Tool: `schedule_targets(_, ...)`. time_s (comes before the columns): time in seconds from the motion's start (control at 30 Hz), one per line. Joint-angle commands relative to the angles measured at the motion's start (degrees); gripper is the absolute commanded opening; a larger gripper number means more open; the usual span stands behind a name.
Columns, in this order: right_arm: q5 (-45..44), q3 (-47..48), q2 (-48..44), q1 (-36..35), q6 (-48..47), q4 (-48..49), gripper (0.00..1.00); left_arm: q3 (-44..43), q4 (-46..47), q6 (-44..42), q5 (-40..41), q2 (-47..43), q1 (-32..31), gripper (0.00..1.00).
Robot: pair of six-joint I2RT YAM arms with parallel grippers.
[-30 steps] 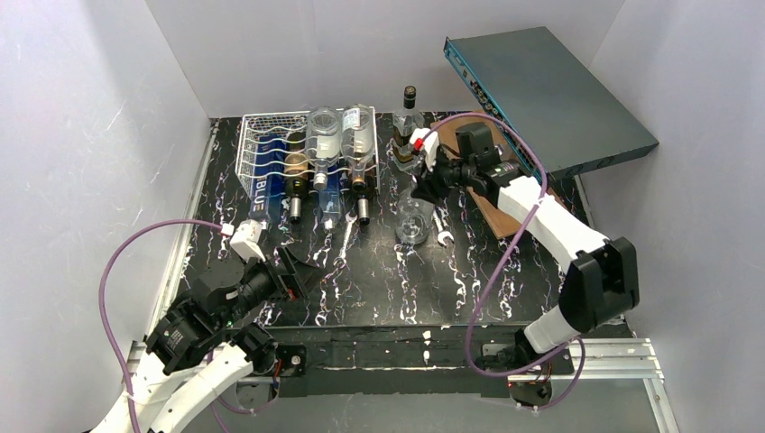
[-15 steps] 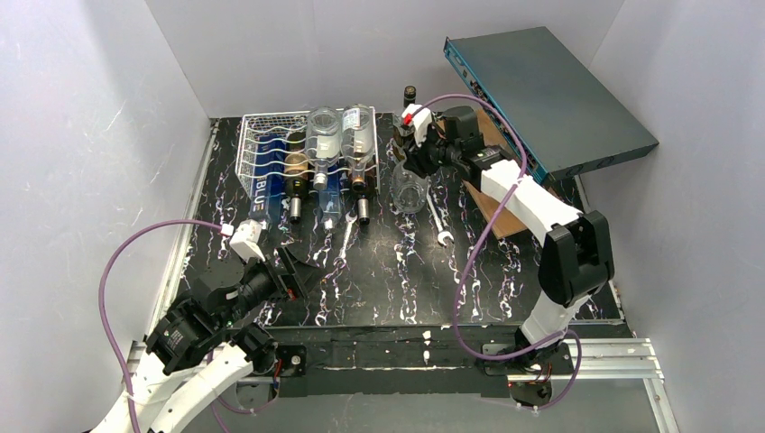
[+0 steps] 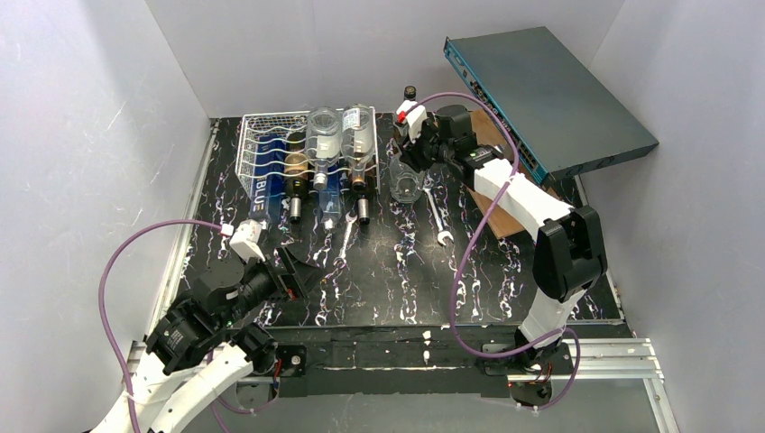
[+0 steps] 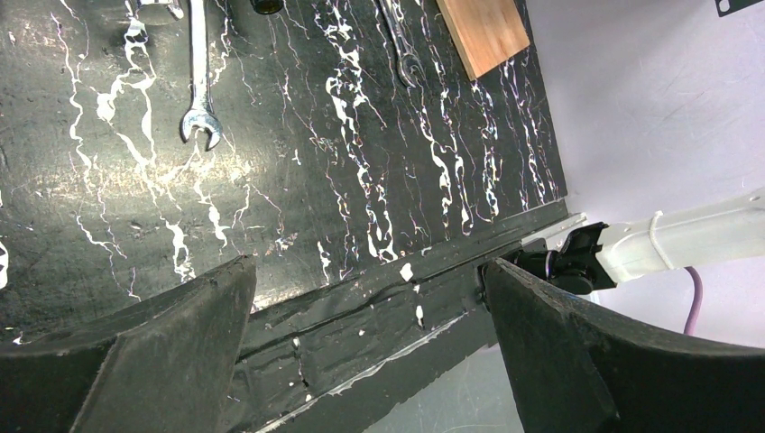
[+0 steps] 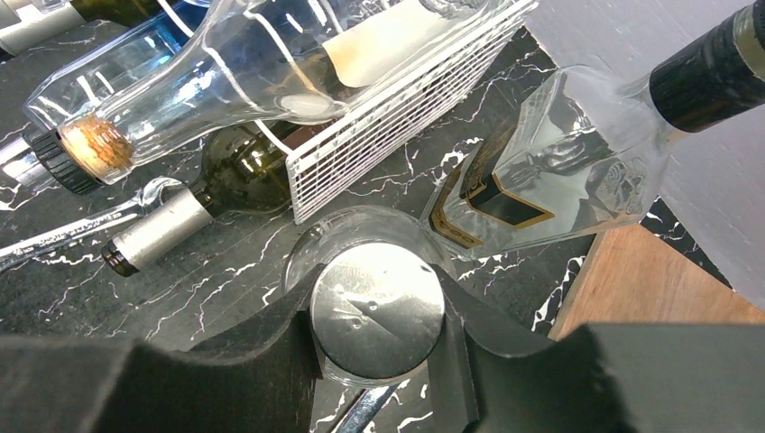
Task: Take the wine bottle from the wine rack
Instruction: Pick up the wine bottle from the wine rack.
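Top external view puts the wine rack in the upper left-centre of the frame, with several bottles lying in it, necks toward the lower edge. Just right of it the clear wine bottle stands upright on the black marbled table, off the rack, its silver cap pinched between the narrow fingers of the right gripper. A square bottle crowds in right behind, a wooden board lies to the right, a wrench lies just below, and at lower left the left gripper gapes wide on nothing.
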State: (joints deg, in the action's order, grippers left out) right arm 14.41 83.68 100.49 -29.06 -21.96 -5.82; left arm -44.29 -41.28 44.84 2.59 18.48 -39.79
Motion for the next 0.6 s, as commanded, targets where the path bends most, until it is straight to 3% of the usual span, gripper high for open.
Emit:
schedule_targets(0.0, -3.56, 0.36, -0.50, 0.49, -2.81, 5.30, 0.37, -1.28, -0.87, -0.10, 0.93, 0.77, 0.27, 0.98)
schedule_targets(0.13, -2.90, 0.00, -1.11, 0.49, -2.04, 5.30, 0.55, -1.70, -1.04, -0.18, 0.86, 0.91, 0.29, 0.98)
schedule_targets(0.43, -2.90, 0.41, -4.58, 0.49, 0.58, 4.37, 0.82, -2.80, -1.35, -0.36, 0.12, 1.76, 0.27, 0.98)
schedule_targets(0.57, 3.34, 1.23, -11.74, 0.57, -0.18, -3.62, 0.98, -7.69, -3.31, -4.19, 0.14, 5.54, 0.25, 0.98)
